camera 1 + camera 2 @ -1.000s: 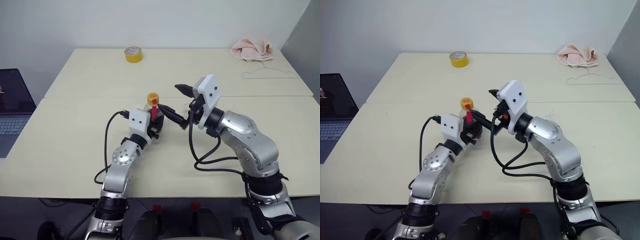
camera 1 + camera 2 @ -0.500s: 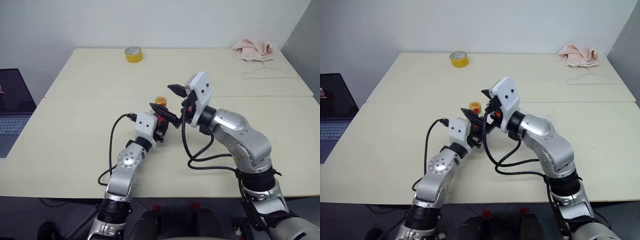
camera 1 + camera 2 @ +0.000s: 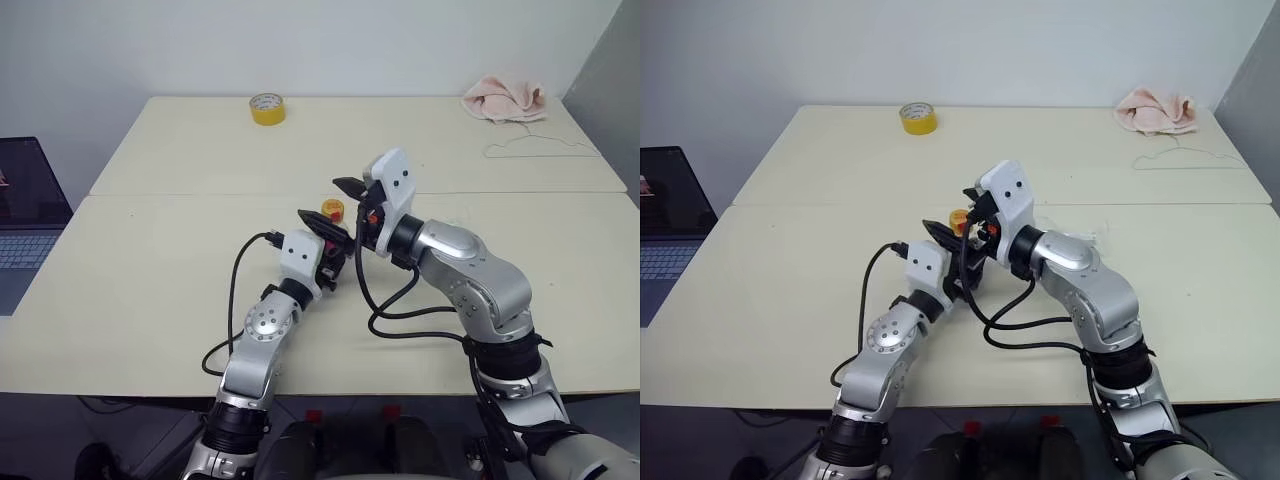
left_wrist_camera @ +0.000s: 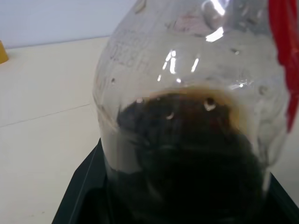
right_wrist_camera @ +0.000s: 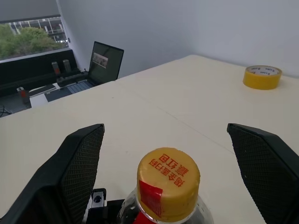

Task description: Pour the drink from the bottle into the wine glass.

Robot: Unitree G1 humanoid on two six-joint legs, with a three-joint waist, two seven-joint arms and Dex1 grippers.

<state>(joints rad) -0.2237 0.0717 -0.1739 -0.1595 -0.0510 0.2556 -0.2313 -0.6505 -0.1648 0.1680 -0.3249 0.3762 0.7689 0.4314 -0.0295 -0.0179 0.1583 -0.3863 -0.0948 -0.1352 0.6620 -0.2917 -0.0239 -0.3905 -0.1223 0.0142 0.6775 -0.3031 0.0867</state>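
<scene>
Left gripper [image 3: 326, 262] clamped round the belly of the small clear plastic bottle [image 4: 187, 116], holding it upright above the pale cream table [image 3: 150, 260]. Black fingers [image 4: 84, 191] pressed against the bottle's lower sides. Dark, almost black drink [image 4: 187, 163] pooled in the bottom part of the bottle, clear plastic above it. Red label strip [image 4: 282, 56] running down one side. Yellow cap [image 5: 168, 182] with red lettering in place on the neck.

Right gripper [image 3: 335, 203] spread wide, just above the bottle, one mesh-faced finger [image 5: 77, 168] on each side of the cap and neither touching it. Cap [image 3: 332, 209] sitting right between those open fingers in the head view.

Yellow tape roll [image 3: 267, 108] well beyond the bottle, near the table's far edge. Crumpled pink cloth [image 3: 503, 100] far off to the bottle's right, at the far corner, with a thin wire hanger [image 3: 540, 148] just beside it. Open laptop [image 3: 28, 215] well to the bottle's left, off the table's edge.
</scene>
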